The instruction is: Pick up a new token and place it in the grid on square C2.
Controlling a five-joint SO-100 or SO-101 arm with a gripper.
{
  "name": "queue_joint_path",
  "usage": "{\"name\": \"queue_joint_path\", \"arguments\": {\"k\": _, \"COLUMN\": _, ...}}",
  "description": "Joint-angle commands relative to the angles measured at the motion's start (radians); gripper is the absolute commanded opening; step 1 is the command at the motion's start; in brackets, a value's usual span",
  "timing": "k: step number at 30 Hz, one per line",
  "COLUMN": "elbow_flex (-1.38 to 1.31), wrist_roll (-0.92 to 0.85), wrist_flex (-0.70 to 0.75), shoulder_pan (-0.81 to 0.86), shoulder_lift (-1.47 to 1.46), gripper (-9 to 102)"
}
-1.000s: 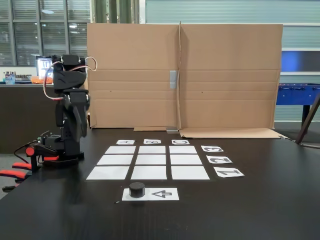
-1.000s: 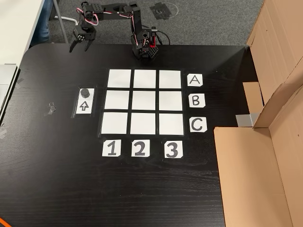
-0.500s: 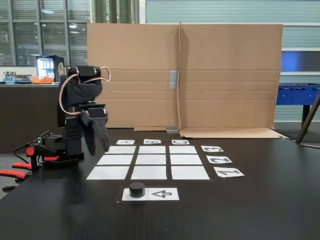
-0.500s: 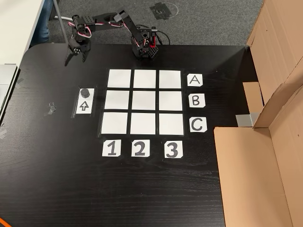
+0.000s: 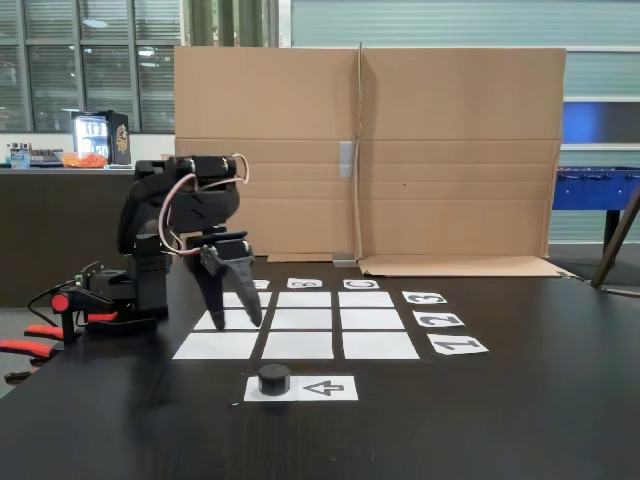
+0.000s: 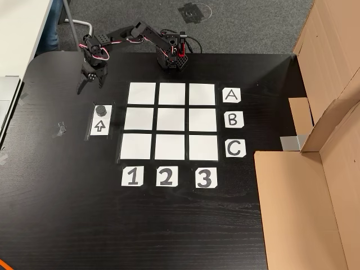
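Step in hand: approach to pick-up, nothing grasped yet. The small black puck-shaped token (image 5: 273,379) (image 6: 100,109) sits on the end of the white paper sheet printed with an arrow (image 5: 326,388) (image 6: 99,126), just outside the grid of nine blank white paper rectangles (image 5: 300,320) (image 6: 171,121) on the black tabletop (image 6: 67,214). The black two-finger gripper (image 5: 232,315) (image 6: 90,88) hangs fingers-down, released and empty, its two tips spread apart; in the top-down fixed view it is near the token but short of it, on the arm-base side. Next move, as I judge it: carry the spread jaws over the token, descend to straddle it, then clench. Target square C2 (image 6: 170,147), the blank rectangle in line with the C and 2 cards, lies bare.
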Motion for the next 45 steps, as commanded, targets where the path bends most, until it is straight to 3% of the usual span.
{"name": "queue_joint_path", "arguments": {"k": 1, "elbow_flex": -0.078, "wrist_roll": 0.021, "wrist_flex": 0.012, "shoulder_pan": -0.031, "shoulder_lift": -0.035, "gripper": 43}}
{"name": "queue_joint_path", "arguments": {"k": 17, "elbow_flex": -0.166, "wrist_roll": 0.109, "wrist_flex": 0.054, "shoulder_pan": -0.133, "shoulder_lift": -0.176, "gripper": 44}}
{"name": "queue_joint_path", "arguments": {"k": 45, "elbow_flex": -0.408, "wrist_roll": 0.144, "wrist_flex": 0.057, "shoulder_pan": -0.133, "shoulder_lift": -0.388, "gripper": 44}}
